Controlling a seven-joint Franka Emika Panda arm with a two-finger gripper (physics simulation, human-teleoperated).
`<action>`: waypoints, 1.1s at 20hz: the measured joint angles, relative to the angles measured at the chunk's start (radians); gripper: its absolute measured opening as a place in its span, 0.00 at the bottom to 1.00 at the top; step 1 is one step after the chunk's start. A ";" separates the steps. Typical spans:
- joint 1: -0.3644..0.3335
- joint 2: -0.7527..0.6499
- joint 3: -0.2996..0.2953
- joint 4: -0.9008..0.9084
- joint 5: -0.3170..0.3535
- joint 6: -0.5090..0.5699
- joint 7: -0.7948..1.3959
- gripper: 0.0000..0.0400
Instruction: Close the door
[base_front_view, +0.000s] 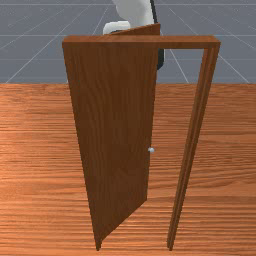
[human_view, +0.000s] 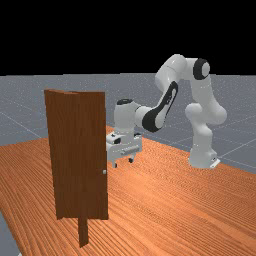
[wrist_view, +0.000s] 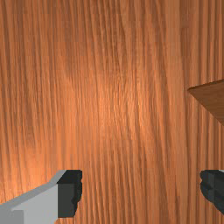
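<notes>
In the far view my gripper (human_view: 123, 163) hangs above the table with its fingers apart, to the right of the door (human_view: 80, 155). The wrist view has the open gripper (wrist_view: 141, 192) with nothing between its fingertips, and a corner of the door (wrist_view: 212, 99) off to one side. Seen from the front, the door (base_front_view: 112, 125) stands ajar, hinged on the front view's left post and swung back toward the arm. Its small pale knob (base_front_view: 151, 150) sits at the free edge; the far view has the knob (human_view: 104, 172) too.
The door frame (base_front_view: 142, 42) stands upright, its other post (base_front_view: 192, 135) on the front view's right, with a gap between that post and the door's free edge. Wooden table (human_view: 165, 200) spreads beneath the arm, whose base (human_view: 202, 159) stands at the far view's right.
</notes>
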 joint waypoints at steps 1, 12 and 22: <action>-0.056 0.072 -0.002 0.119 0.032 -0.041 -0.183 0.61; -0.249 0.197 -0.076 0.297 0.042 -0.082 -0.351 0.97; -0.241 0.466 -0.068 0.763 0.056 -0.284 -0.282 1.00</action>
